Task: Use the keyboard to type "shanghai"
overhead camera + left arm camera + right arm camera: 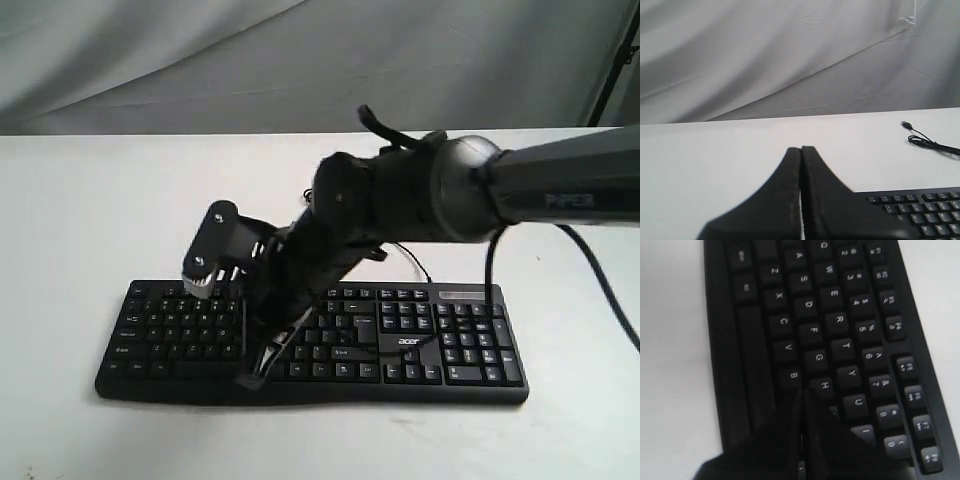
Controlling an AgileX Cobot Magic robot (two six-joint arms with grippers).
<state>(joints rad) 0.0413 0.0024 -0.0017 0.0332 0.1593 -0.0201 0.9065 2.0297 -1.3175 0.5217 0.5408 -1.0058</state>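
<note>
The black "acer" keyboard (420, 345) lies on the white table, number pad to the right. My right arm reaches across its middle, and the right gripper (252, 376) is shut with nothing held, its tips down near the keyboard's front edge. In the right wrist view the closed tips of the right gripper (802, 391) sit just beside the H key (825, 385), between it and the B key (793, 375). My left gripper (801, 148) is shut and empty above bare table, with a corner of the keyboard (925, 210) beside it. It does not show in the exterior view.
The thin black USB cable (927, 144) curls on the table behind the keyboard. A grey cloth backdrop (200, 50) hangs behind the table (80, 220). A dark stand leg (622, 55) is at the far right.
</note>
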